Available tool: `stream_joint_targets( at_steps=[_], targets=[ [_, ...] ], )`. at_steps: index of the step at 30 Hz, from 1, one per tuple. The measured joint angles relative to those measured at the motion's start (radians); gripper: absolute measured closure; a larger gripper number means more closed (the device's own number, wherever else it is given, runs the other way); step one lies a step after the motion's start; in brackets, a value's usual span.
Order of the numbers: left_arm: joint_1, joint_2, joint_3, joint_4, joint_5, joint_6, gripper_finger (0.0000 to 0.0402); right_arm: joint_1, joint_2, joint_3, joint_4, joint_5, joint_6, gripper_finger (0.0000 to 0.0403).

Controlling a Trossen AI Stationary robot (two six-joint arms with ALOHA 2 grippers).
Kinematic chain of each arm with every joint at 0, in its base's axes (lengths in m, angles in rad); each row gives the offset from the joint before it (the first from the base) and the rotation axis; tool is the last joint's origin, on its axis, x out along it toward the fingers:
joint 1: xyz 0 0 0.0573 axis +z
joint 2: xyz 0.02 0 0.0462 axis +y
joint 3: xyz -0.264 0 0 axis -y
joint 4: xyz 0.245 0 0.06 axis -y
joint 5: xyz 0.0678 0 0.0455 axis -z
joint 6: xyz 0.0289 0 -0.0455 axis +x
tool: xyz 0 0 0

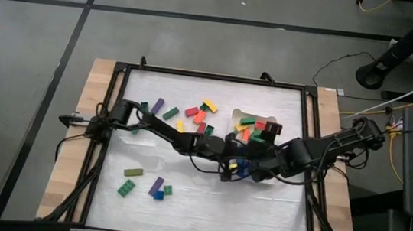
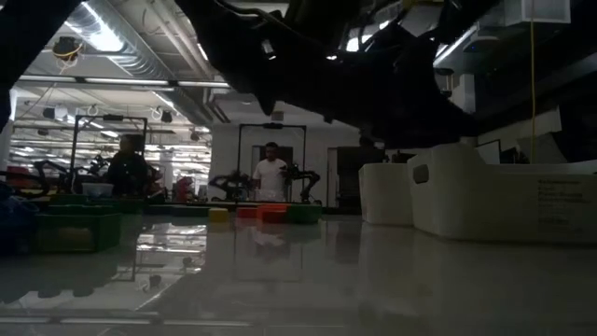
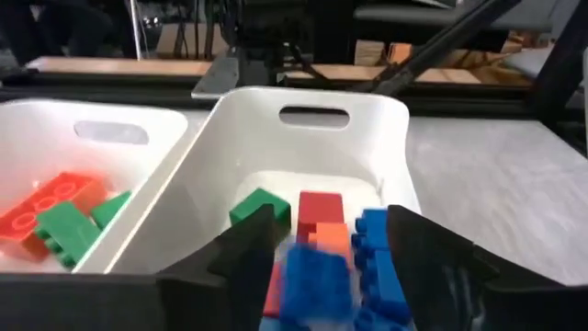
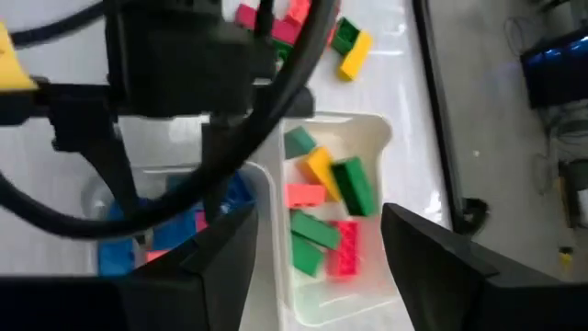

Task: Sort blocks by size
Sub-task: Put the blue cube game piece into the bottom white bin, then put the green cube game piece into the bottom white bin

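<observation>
From my console, reading left to right across the high view: loose blocks (image 1: 133,172) lie on the white mat at the near left, and more are scattered up the middle (image 1: 191,112), well apart from the trays. The left arm reaches from the table's left edge in a long, low diagonal to the centre, ending with the left gripper (image 3: 322,253) above the nearer tray (image 3: 344,97). Its fingers stand spread, and a blurred blue block (image 3: 317,276) sits between them over the red, orange, green and blue pieces already in that tray; I judge this a release in progress, though I cannot tell whether the block is clear of the pads. To do this step well I would keep the fingers apart, rise straight up until they clear the tray wall, and only then swing back toward the scattered pieces, so that nothing is dragged out. Just beside it, the second tray (image 4: 367,133) holds green, yellow and red bars. The right arm comes in from the table's right edge, elbow folded, with the right gripper (image 4: 317,253) poised over the trays, fingers spread and empty.
</observation>
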Motion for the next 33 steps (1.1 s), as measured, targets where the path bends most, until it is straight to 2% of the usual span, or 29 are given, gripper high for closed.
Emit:
stream_joint_targets(
  at_steps=[5, 7, 14, 17, 20, 24, 29, 33],
  targets=[
    [0.000, -0.035, 0.000, -0.102, 0.000, -0.008, 0.0186, 0.003, -0.078, -0.181, 0.177, -0.016, 0.016, 0.0171],
    [0.000, -0.085, -0.001, -0.211, 0.000, -0.009, 0.0183, 0.003, -0.091, -0.227, 0.267, -0.019, 0.008, 0.0171],
    [-0.029, -0.301, 0.000, -0.775, -0.003, -0.053, 0.0197, 0.003, -0.053, -0.281, 0.613, -0.045, -0.104, 0.0171],
    [-0.078, -0.387, -0.013, -0.983, -0.003, -0.067, 0.0206, 0.003, -0.010, -0.286, 0.773, -0.097, -0.167, 0.0171],
    [-0.140, -0.455, -0.042, -1.117, -0.018, -0.117, 0.0213, 0.003, 0.049, -0.286, 0.902, -0.173, -0.225, 0.0171],
    [-0.225, -0.573, -0.128, -1.141, -0.102, -0.225, 0.0214, 0.003, 0.151, -0.286, 1.101, -0.281, -0.307, 0.0171],
    [-0.335, -0.722, -0.263, -1.158, -0.286, -0.402, 0.0214, 0.002, 0.299, -0.282, 1.360, -0.407, -0.418, 0.0171],
    [-0.406, -0.823, -0.351, -1.166, -0.404, -0.519, 0.0215, -0.018, 0.396, -0.279, 1.585, -0.485, -0.448, 0.0171]
  ],
)
